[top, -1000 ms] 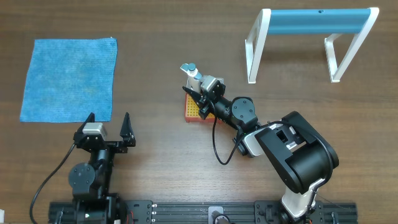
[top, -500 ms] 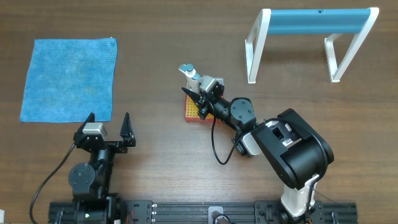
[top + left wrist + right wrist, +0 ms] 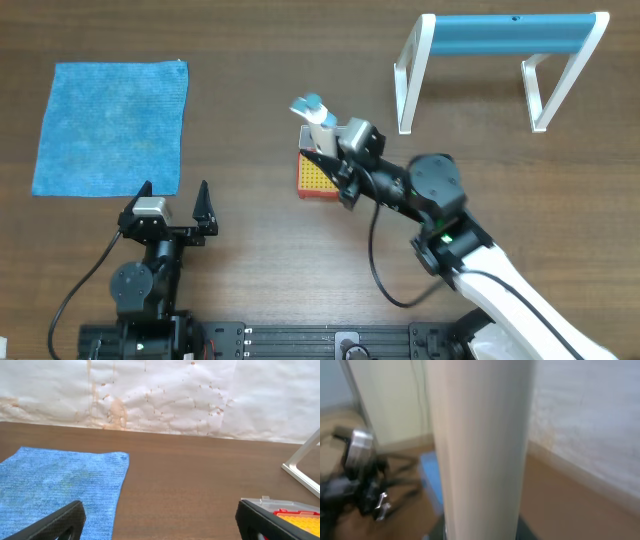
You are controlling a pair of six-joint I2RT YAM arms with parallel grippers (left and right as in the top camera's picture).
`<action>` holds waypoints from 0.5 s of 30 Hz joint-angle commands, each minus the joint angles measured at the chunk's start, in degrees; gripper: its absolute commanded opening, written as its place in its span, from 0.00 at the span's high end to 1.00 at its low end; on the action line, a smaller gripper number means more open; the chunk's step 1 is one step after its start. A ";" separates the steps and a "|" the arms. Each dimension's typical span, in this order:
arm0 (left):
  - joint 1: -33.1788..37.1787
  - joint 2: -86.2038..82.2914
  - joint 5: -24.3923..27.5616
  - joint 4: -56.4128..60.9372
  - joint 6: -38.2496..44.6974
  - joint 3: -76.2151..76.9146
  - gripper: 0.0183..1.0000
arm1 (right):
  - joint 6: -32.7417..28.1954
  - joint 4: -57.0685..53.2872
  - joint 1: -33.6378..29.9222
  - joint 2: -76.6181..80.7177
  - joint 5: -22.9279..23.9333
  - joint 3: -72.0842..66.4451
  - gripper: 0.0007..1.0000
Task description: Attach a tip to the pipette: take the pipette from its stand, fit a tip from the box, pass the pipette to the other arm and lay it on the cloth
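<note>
Nearest, at the left, the left arm's black gripper (image 3: 175, 190) is held well above the brown wooden desk (image 3: 260, 260), its fingers spread wide with nothing between them. Farther in, at mid-desk, the right arm's black gripper (image 3: 336, 162) has its fingers closed round the white plastic pipette with a pale blue plunger cap (image 3: 315, 115). The barrel runs up between the fingers and the cap leans toward the far left. The pipette hangs over the small orange tip box with a yellow rack (image 3: 314, 178). Its lower end is hidden behind the fingers, so a fitted tip cannot be made out. It is probably light, stiff and smooth-skinned, apt to twist in a pinch. It is best taken round the mid-barrel, clear of the plunger and the delicate tip end. At the far left lies the square blue cloth (image 3: 110, 128), and at the far right stands the white frame stand with a blue top bar (image 3: 505, 35).
</note>
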 commanded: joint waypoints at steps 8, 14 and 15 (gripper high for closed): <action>-0.13 -0.24 -0.39 -0.28 0.17 -0.17 0.03 | 10.58 -35.80 -0.20 -18.58 -1.64 1.77 0.92; -0.13 -0.24 -2.40 -0.33 0.17 -0.17 0.03 | 17.90 -35.60 -0.17 -18.14 0.74 1.77 0.92; -0.13 -0.24 -4.28 -0.55 0.17 -0.17 0.03 | 17.90 -35.54 -0.17 -18.14 0.76 1.77 0.92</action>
